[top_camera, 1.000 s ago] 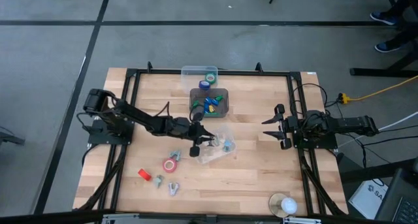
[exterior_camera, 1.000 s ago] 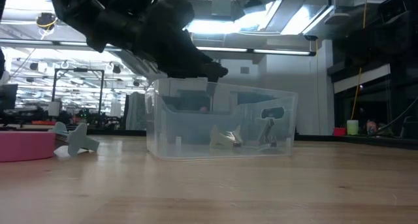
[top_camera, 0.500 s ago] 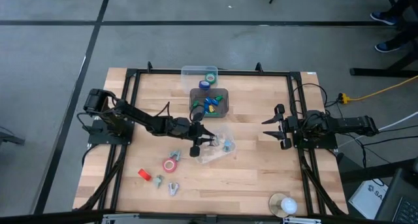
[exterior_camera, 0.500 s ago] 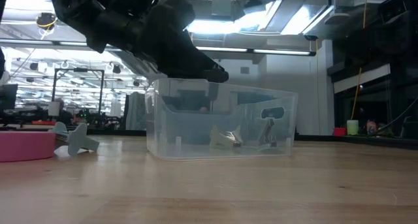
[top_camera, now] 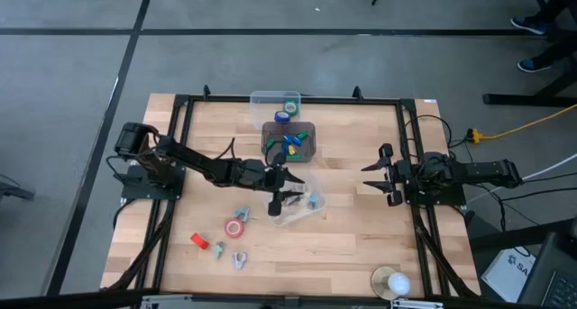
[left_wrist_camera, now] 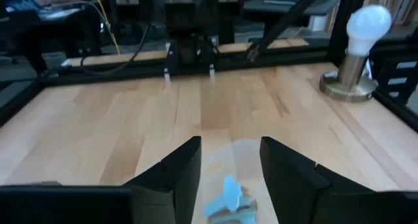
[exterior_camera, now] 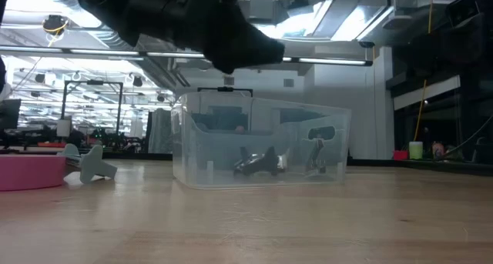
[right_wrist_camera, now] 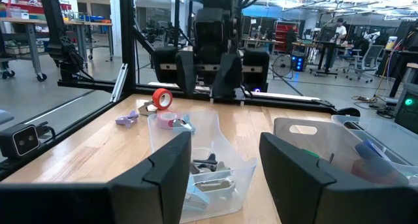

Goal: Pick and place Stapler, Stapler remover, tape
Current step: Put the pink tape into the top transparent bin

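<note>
Change: a dark remover [exterior_camera: 258, 163] now lies in the clear bin [exterior_camera: 262, 145], and a moment ago the left tool [top_camera: 275, 204] held it above the bin; the tool has risen and its fingers have spread.
Desk [top_camera: 361, 246]: wooden, inside a black frame, carrying everything below.
Left arm: reaches from the desk's left edge to the middle; its tool hangs just above the clear bin, fingers apart, holding nothing.
Right arm: parked at the desk's right edge; right tool [top_camera: 377, 177] well to the right of the left tool, fingers spread and empty, pointing toward the bin.
Clear bin: directly under the left tool, on the desk's centre; blue removers [left_wrist_camera: 228, 199] lie in it below the left fingers [left_wrist_camera: 175, 178], the dark remover beside them.
Dark tray [top_camera: 308, 148]: just beyond the left tool toward the desk's far edge, holding small blue, green and yellow pieces.
Far box [top_camera: 261, 99]: clear, past the tray at the far edge, with a green tape [top_camera: 291, 105] and a blue tape [top_camera: 282, 116] inside.
Lamp [top_camera: 391, 283]: a bulb on a round base, well away from both tools at the desk's near right corner.
Red tape [top_camera: 234, 227]: flat on the desk, near the left tool, on its near-left side, outside the bin.
Loose removers: one [top_camera: 242, 215] between the red tape and the bin, another [top_camera: 238, 259] nearer the desk's front edge.
Red piece [top_camera: 199, 240]: on the desk left of the red tape, farthest from the left tool in that cluster; what it is I cannot tell.
</note>
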